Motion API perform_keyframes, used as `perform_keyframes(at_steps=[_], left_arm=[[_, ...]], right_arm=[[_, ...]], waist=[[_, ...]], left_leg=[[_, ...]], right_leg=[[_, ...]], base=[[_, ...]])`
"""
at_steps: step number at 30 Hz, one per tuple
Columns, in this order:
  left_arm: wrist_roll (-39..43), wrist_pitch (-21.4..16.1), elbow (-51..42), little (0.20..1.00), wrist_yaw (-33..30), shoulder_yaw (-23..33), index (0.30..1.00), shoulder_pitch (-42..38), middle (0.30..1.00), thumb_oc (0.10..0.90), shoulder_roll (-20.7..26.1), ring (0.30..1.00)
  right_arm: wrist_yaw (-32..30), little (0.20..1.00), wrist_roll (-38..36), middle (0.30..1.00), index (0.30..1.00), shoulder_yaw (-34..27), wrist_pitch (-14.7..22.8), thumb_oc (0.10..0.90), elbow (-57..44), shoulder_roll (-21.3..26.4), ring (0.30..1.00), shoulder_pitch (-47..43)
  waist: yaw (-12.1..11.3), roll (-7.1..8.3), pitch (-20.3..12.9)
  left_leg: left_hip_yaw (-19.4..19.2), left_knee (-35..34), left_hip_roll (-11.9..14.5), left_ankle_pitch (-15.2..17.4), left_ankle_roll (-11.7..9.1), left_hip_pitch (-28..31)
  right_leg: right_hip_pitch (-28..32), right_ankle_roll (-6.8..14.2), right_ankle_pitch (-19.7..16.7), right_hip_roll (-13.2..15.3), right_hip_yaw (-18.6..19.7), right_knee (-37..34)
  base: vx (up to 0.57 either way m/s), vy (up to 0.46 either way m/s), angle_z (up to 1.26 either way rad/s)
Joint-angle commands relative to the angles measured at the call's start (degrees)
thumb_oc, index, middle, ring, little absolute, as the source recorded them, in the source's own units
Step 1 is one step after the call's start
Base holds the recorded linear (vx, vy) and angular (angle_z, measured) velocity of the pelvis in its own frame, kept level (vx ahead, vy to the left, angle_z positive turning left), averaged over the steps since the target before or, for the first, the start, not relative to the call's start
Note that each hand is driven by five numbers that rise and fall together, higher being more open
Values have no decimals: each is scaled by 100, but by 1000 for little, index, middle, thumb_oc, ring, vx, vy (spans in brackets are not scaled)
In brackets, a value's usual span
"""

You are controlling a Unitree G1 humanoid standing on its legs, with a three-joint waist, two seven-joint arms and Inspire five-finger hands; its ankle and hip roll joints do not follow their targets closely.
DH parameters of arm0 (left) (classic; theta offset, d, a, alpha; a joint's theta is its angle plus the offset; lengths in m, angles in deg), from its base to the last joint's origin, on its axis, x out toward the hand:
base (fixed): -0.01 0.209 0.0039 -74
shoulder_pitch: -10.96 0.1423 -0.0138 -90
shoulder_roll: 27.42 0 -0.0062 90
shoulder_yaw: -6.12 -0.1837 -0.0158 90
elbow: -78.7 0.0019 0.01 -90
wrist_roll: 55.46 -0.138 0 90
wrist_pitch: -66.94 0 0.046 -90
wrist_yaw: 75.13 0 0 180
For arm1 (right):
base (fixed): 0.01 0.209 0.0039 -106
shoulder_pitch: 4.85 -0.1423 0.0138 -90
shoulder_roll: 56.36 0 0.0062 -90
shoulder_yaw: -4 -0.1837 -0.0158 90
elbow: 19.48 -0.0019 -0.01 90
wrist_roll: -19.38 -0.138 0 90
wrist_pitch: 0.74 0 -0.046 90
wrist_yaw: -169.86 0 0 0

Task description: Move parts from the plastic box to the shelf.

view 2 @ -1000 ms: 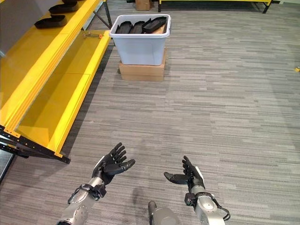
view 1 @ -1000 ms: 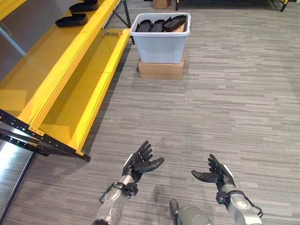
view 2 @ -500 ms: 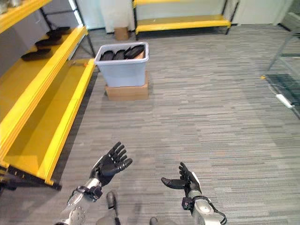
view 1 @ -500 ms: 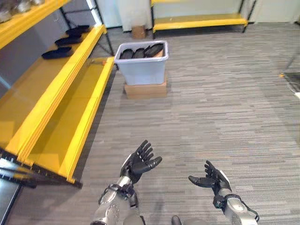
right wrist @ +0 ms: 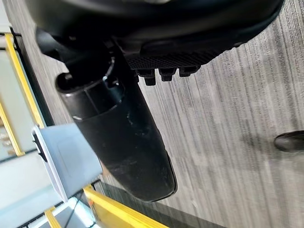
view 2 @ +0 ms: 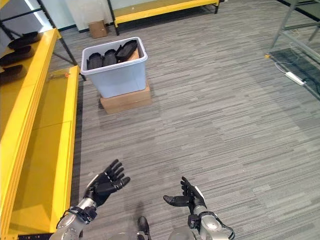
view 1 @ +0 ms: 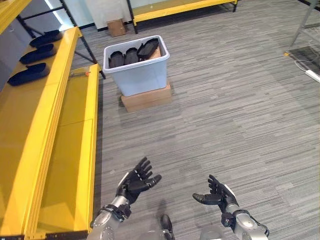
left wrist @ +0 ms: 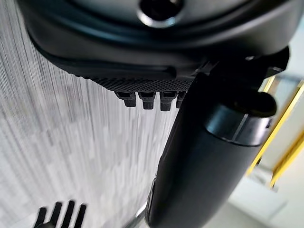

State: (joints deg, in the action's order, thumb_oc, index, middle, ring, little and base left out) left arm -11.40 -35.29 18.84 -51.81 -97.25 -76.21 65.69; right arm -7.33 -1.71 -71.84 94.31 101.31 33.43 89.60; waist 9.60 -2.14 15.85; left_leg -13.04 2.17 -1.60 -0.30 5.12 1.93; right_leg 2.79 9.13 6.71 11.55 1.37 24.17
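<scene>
A pale plastic box (view 1: 136, 66) stands on a cardboard carton (view 1: 146, 98) on the floor, far ahead. Several black parts (view 1: 131, 54) stick up inside it. Three more black parts (view 1: 29, 73) lie on the yellow shelf (view 1: 50, 145) along the left. My left hand (view 1: 135, 182) hovers low in front of me, open and empty, fingers spread. My right hand (view 1: 216, 196) is beside it, open too, palm facing inward, holding nothing. Both hands are well short of the box.
Grey plank floor (view 1: 230, 110) stretches between me and the box. A second yellow shelf (view 1: 175, 6) runs along the far wall, with a small cardboard box (view 1: 117, 27) near it. A metal rack leg and a white power strip (view 1: 312, 75) are at the far right.
The whole view has swung, so the camera moved: the box now sits nearer and more to the left. Both hands stay open, low in front of me.
</scene>
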Motion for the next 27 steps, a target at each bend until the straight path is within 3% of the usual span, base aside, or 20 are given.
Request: perform_keyframes(at_steps=[1, 5, 8, 9, 11, 13, 15, 16, 17, 19, 21, 27], left_arm=[[-95, -762, -649, 1000, 154, 77, 1000, -297, 1000, 900, -39, 1000], [-134, -675, -660, 1000, 151, 15, 1000, -407, 1000, 900, -46, 1000], [-214, -550, -731, 1000, 214, 33, 1000, -463, 1000, 900, -81, 1000], [-227, -557, -762, 1000, 225, 33, 1000, -440, 1000, 900, -67, 1000], [-141, -647, -768, 1000, 246, 49, 1000, -394, 1000, 900, -50, 1000], [-123, -613, -819, 1000, 228, 99, 1000, -365, 1000, 900, -25, 1000], [-221, -480, -919, 1000, 151, 146, 1000, -363, 1000, 900, -37, 1000], [-316, -443, -950, 1000, 123, 151, 1000, -368, 1000, 900, -69, 1000], [-342, -549, -835, 1000, 147, 1, 1000, -394, 1000, 900, -184, 1000], [-309, -575, -701, 1000, 498, -165, 1000, -427, 1000, 900, -237, 1000], [-412, -549, -695, 1000, 551, -260, 1000, -473, 1000, 900, -273, 1000], [-241, -525, -676, 1000, 788, -227, 1000, -346, 1000, 900, -221, 1000]], right_arm=[[-126, 1000, 130, 1000, 1000, 67, 434, 900, -490, 163, 1000, -266], [-263, 1000, 59, 1000, 1000, 48, 446, 900, -539, 161, 1000, -272], [-236, 1000, -96, 1000, 1000, 40, 406, 900, -510, 255, 1000, -316], [-186, 1000, -142, 1000, 1000, 42, 391, 900, -476, 273, 1000, -363], [-105, 1000, -129, 1000, 1000, 85, 384, 900, -506, 289, 1000, -450], [-97, 1000, -82, 1000, 1000, 100, 296, 900, -649, 287, 1000, -450], [-58, 1000, -19, 1000, 1000, 91, 165, 900, -853, 289, 1000, -406], [-27, 1000, 8, 1000, 1000, 90, 99, 900, -953, 294, 1000, -384], [81, 1000, 26, 1000, 1000, 36, 102, 900, -932, 312, 1000, -293], [64, 1000, -42, 1000, 1000, -19, 243, 900, -685, 313, 1000, -271], [17, 1000, -127, 1000, 1000, -47, 295, 900, -588, 314, 1000, -281], [-11, 1000, -178, 1000, 1000, 66, 466, 900, -325, 303, 1000, -380]], waist=[[27, -239, -587], [-25, -262, -591], [-164, -310, -411], [-183, -312, -353], [-149, -349, -239], [-56, -235, -188], [15, -103, -205], [65, -21, -228], [241, 35, -184], [292, 96, -139], [304, 129, -180], [210, 131, -281]], left_leg=[[203, -34, 197, 359, -55, -309], [99, -20, 89, 466, 120, -265], [55, 27, -57, 669, 207, -15], [34, 7, -46, 673, 187, 84], [-19, -98, 57, 537, 112, 237], [31, -237, 5, 520, 41, 434], [78, -335, -97, 567, 16, 556], [125, -420, -188, 609, 0, 662], [486, -613, -391, 750, -6, 1036], [778, -634, -467, 860, 7, 1243], [946, -613, -480, 859, 9, 1269], [644, -282, -223, 1025, -32, 1284]], right_leg=[[-152, -206, -583, -316, -33, 467], [-485, -205, -1064, -449, -55, 1698], [-921, -259, -1216, 71, -442, 2981], [-947, -280, -1071, 30, -501, 2949], [-1184, -388, -915, -333, -641, 2246], [-1168, -367, -654, -620, -760, 846], [-1124, -327, -670, -783, -860, -497], [-1170, -299, -856, -895, -915, -1262], [-1601, -149, -1499, -996, -796, -1893], [-1707, -88, -1779, -1013, -732, -1969], [-1534, -130, -1750, -1047, -600, -2082], [-1123, -365, -1168, -1008, -840, -1783]], base=[[150, 198, -35], [98, 195, -11], [124, 237, -14], [93, 90, -26], [70, -51, -51], [136, -105, -60], [189, -104, -38], [443, -164, -15], [543, -197, 55], [528, -250, 111], [335, -255, 90], [399, -358, 68]])
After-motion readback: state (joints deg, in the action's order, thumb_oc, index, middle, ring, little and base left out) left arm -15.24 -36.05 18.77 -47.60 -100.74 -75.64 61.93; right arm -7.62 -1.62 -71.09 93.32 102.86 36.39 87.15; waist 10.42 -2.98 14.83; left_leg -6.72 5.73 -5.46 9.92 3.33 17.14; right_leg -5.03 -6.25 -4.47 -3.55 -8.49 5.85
